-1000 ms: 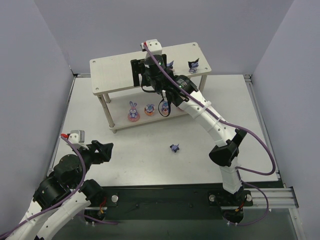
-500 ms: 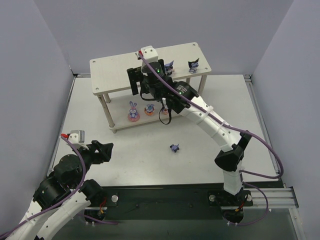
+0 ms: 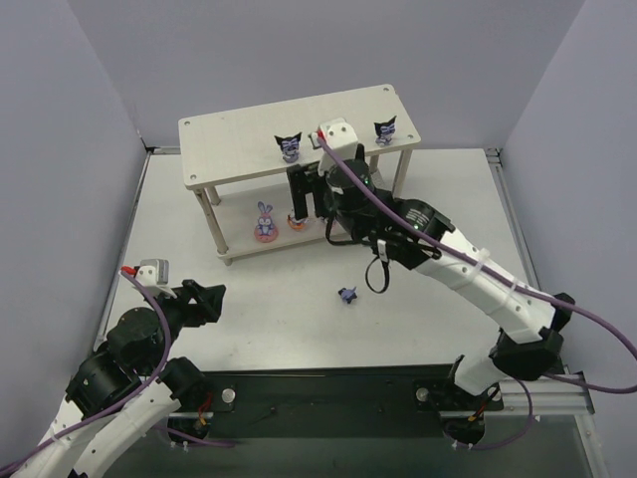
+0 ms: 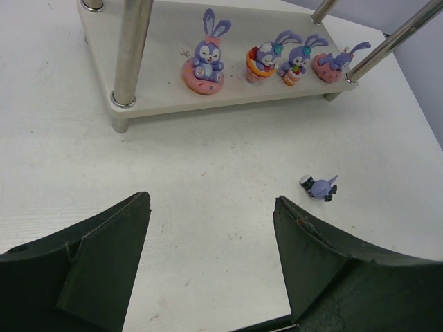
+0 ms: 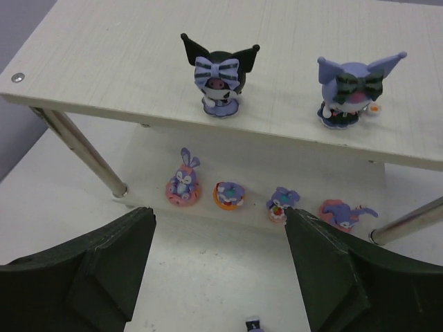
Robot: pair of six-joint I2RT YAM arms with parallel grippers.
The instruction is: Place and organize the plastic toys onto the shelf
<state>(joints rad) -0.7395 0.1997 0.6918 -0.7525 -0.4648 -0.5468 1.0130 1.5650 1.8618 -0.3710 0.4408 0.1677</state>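
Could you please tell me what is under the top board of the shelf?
Four bunnies sit in a row on the lower board. In the overhead view, the top board and the right arm cover two of them.

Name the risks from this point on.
The open right tool hangs close to the dark figure on the shelf's top board; a careless swing might topple it. The fallen figure lies on its side on the table, so a grasp may slip.
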